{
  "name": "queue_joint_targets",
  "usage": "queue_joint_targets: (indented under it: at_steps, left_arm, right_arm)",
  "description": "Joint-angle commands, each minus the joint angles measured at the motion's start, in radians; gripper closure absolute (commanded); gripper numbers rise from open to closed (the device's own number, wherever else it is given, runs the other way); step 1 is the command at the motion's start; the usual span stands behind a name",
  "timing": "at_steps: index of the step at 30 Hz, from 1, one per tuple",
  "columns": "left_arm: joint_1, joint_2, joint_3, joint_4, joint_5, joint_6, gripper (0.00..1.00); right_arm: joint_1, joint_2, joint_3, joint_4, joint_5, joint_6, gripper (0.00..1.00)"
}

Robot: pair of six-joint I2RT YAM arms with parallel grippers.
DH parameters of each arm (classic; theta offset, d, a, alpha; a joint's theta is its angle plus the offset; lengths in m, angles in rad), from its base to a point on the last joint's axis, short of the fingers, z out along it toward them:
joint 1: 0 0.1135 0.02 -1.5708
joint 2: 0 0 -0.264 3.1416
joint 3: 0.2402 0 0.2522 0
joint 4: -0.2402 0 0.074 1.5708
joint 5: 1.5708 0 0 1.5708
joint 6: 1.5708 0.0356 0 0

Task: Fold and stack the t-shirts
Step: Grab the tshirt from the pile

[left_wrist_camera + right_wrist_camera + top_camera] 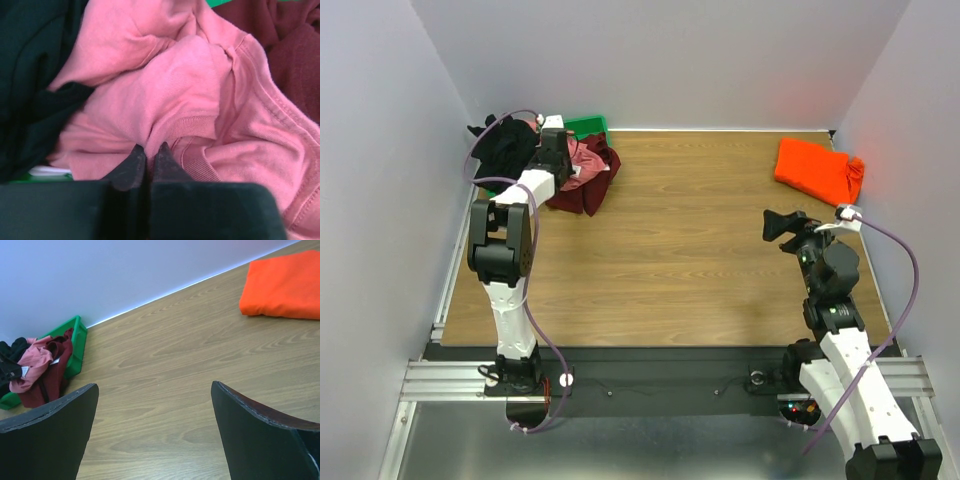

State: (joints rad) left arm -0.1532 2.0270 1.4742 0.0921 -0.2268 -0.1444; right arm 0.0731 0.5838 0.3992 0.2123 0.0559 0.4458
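1. Left gripper [148, 153]: fingers pressed together, tips pinching a raised fold of the salmon-pink t-shirt [175, 105].
2. Salmon-pink t-shirt: crumpled in the heap at the table's far left corner, lying between the black t-shirt [25, 75] and the maroon t-shirt [295, 50].
3. Green bin [586, 126]: under and behind the heap; the maroon t-shirt spills over onto the table [690, 260].
4. Right gripper [155, 385]: fingers spread wide, holding nothing, above bare wood.
5. Orange t-shirt [817, 170]: folded, at the far right corner, well apart from the heap.
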Motion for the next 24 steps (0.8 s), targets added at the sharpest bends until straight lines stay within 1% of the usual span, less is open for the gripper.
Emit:
queue_joint_targets:
  at_steps: [1,5,7,10,11,14,20,23,24]
  left_arm:
    - [-0.003,-0.068,0.127,-0.034,0.037,0.006,1.0]
    - [-0.003,-0.091,0.276,-0.091,0.023,0.019,1.0]
    - [-0.003,-0.103,0.32,-0.117,0.03,0.029,1.0]
    - [-0.003,-0.085,0.428,-0.158,0.072,0.049,1.0]
    - [-0.003,-0.076,0.498,-0.198,0.101,0.054,1.0]
    - [-0.003,-0.062,0.58,-0.223,0.148,0.045,1.0]
    - [-0.003,-0.102,0.649,-0.177,0.213,0.034,1.0]
    - [-0.003,-0.137,0.652,-0.123,0.222,0.031,1.0]
    - [-0.003,-0.16,0.649,-0.103,0.251,0.031,1.0]
  right_arm:
    - [0.001,-0.016,0.0,0.045,-0.001,0.007,0.0]
    - [0.001,-0.015,0.001,0.045,-0.008,0.007,0.0]
    - [-0.001,-0.015,0.001,0.045,-0.01,0.007,0.0]
    - [0.001,-0.018,0.0,0.045,-0.011,0.007,0.0]
    - [0.001,-0.019,-0.002,0.045,-0.011,0.008,0.0]
    - [0.001,-0.025,-0.002,0.045,-0.013,0.008,0.0]
    - [0.001,-0.029,-0.005,0.044,-0.021,0.01,0.0]
    - [0.001,-0.027,-0.005,0.044,-0.021,0.01,0.0]
    - [-0.001,-0.027,-0.005,0.045,-0.024,0.01,0.0]
